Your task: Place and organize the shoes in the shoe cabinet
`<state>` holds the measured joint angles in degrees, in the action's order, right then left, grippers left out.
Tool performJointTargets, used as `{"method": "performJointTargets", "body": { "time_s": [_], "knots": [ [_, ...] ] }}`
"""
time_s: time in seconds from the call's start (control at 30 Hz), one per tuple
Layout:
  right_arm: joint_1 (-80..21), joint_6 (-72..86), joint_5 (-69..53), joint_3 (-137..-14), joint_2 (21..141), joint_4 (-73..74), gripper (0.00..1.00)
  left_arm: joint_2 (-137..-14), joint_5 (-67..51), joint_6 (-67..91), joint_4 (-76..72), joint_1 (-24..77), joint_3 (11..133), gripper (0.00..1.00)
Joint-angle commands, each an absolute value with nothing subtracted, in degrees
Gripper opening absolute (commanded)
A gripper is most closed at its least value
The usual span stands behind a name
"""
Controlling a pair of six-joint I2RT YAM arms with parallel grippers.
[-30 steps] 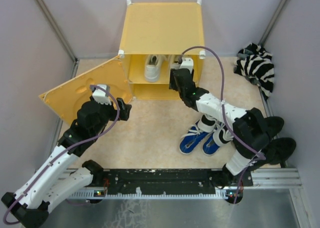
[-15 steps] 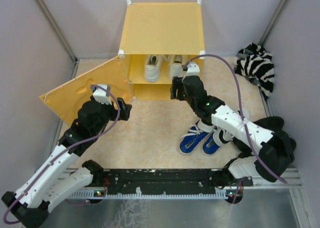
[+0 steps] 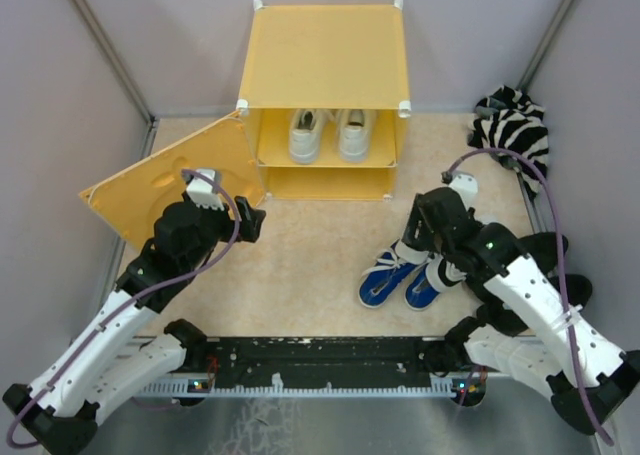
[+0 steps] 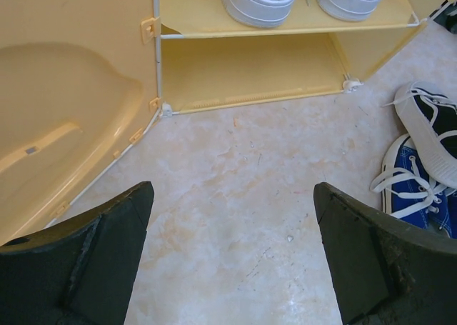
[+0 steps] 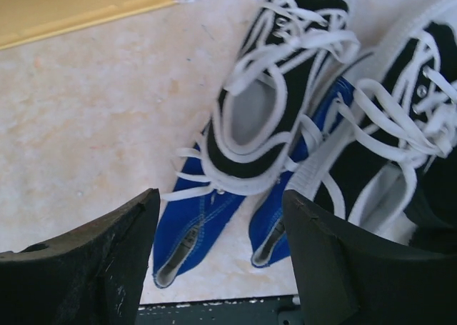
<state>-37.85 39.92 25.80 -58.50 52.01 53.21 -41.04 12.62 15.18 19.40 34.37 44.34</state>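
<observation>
With the white shoes [image 3: 305, 135] shelved in the cabinet [image 3: 325, 45], the right hand [image 5: 221, 211], wide and empty, had drawn back over the black-and-white shoes [image 5: 264, 118].

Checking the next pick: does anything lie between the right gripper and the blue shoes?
Yes. The black-and-white shoes lie on top of the blue shoes, covering part of each. The right gripper hangs open above them, so reaching down it would likely meet the black-and-white pair first.
</observation>
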Motion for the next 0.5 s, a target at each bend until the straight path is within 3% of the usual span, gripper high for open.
{"method": "performJointTargets", "body": {
  "time_s": [0.0,0.47],
  "knots": [
    [-34.81,44.85,24.37,-56.48,52.21,60.73,0.70,-39.78,11.53,14.82,18.49,34.45,43.61,0.99],
    [-33.21,41.41,29.75,-53.07,63.39,46.84,0.70,-39.65,11.51,14.40,18.19,34.45,42.94,0.99]
  ]
}}
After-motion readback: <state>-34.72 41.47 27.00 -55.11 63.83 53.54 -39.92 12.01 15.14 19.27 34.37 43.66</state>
